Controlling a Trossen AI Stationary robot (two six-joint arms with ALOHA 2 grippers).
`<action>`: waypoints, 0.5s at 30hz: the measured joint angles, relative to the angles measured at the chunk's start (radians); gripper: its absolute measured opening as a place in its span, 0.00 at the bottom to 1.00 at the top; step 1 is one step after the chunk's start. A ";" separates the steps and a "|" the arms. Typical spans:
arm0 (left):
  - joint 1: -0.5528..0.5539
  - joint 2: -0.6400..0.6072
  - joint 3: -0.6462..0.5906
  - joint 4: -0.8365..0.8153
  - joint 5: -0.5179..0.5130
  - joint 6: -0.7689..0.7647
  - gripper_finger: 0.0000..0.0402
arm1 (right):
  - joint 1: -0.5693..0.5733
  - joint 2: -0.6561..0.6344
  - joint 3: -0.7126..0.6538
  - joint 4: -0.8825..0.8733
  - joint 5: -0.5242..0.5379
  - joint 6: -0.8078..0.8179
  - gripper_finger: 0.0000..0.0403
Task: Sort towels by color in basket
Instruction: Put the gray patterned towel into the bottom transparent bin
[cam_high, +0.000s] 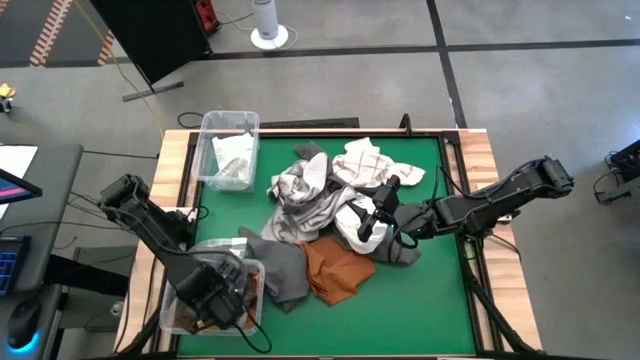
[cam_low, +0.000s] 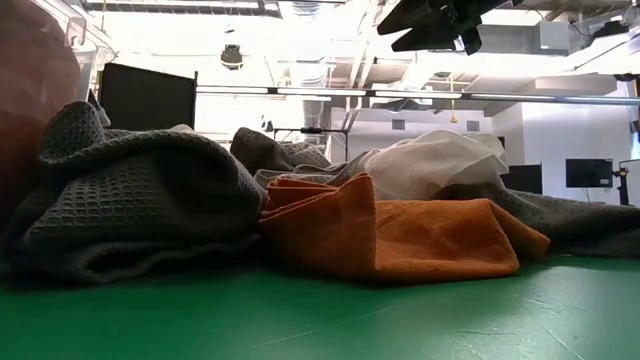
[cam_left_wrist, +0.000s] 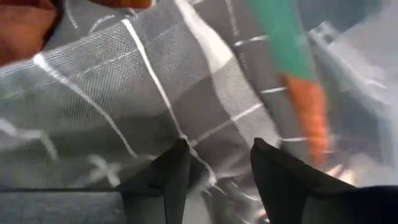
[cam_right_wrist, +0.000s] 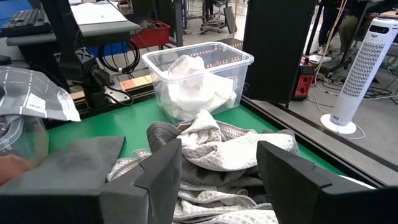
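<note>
A heap of towels lies mid-table: a rust-orange towel (cam_high: 335, 272), a dark grey towel (cam_high: 285, 268), a checked white towel (cam_high: 362, 160) and a plain white towel (cam_high: 350, 225). My right gripper (cam_high: 375, 212) hovers open above the heap's right part, clear of the cloth; it shows high in the low view (cam_low: 440, 25). My left gripper (cam_high: 215, 290) is down at the near-left clear basket (cam_high: 250, 272). Its open fingers point at a grey checked towel (cam_left_wrist: 155, 93), also in the right wrist view (cam_right_wrist: 31, 93). Orange cloth (cam_left_wrist: 25, 28) shows beside it. My left gripper (cam_left_wrist: 214, 155) has its open fingers right against the checked towel's surface (cam_left_wrist: 205, 134), which fills the view beyond them. Whether the fingertips touch the cloth, I cannot tell.
A second clear basket (cam_high: 228, 148) at the far-left corner holds white towels (cam_right_wrist: 196, 87). Green mat (cam_high: 440, 300) lies bare on the near-right side. Wooden table rims run along left and right. A desk, a fan and dark panels stand beyond the table.
</note>
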 joint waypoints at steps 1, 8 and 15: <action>0.005 0.000 0.025 -0.018 0.001 -0.032 0.41 | 0.000 0.000 0.000 0.000 0.000 0.000 0.58; 0.032 0.000 0.233 -0.183 -0.073 -0.165 0.41 | 0.000 0.000 0.000 0.003 0.000 0.000 0.58; 0.090 -0.053 0.260 -0.295 -0.254 -0.254 0.41 | 0.000 0.000 0.000 0.004 0.000 0.002 0.58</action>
